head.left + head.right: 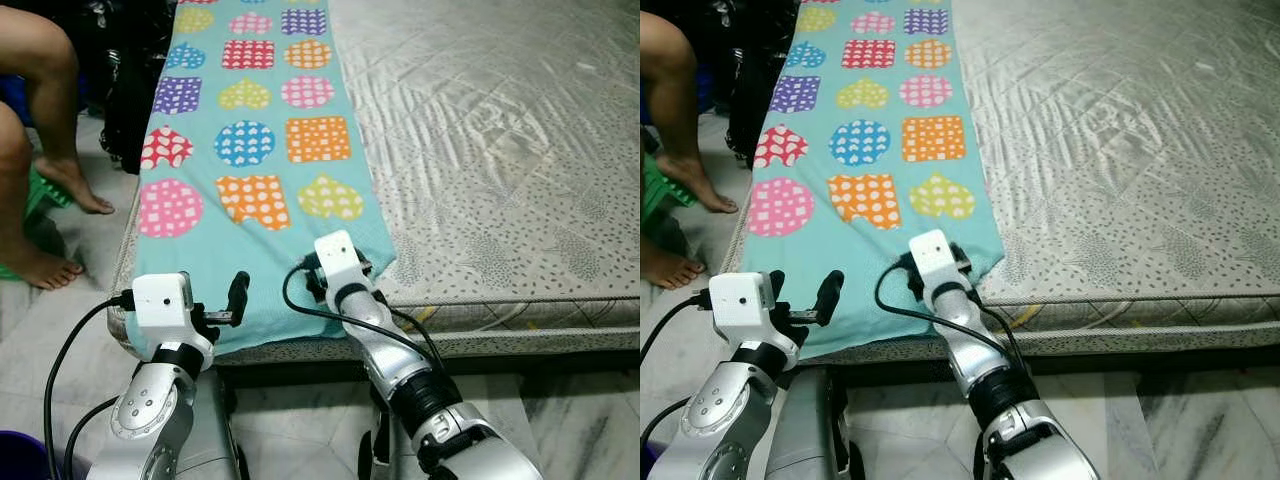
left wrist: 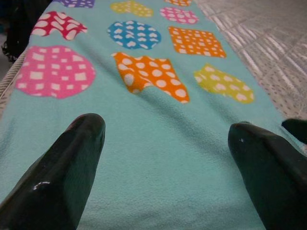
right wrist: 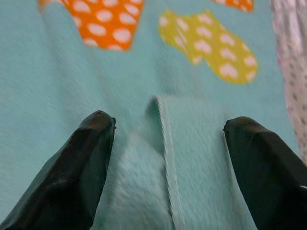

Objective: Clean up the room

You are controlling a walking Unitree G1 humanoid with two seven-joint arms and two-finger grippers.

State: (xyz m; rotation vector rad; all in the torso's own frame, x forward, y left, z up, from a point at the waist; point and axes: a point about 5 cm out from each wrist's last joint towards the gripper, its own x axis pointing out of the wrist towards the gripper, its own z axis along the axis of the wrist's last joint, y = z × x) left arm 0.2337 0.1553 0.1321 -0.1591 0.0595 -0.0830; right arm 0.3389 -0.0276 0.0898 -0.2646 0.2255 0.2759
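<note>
A teal blanket [image 1: 250, 100] printed with coloured dotted hearts and squares lies lengthwise along the left side of the mattress [image 1: 500, 130]. My left gripper [image 1: 803, 290] hovers open just over the blanket's near edge, its black fingers [image 2: 62, 167] spread above bare teal cloth. My right gripper [image 3: 168, 122] is open at the blanket's near right corner. A folded-over flap of that corner [image 3: 187, 143] lies between its fingers, close to the yellow heart [image 3: 211, 45]. Nothing is gripped.
A person sits at the left; a bare leg [image 1: 40, 70] and feet [image 1: 80, 185] rest on the marble floor beside the bed. A black bag [image 1: 135, 90] leans against the mattress's left side. A purple bin [image 1: 20, 460] stands near my left arm.
</note>
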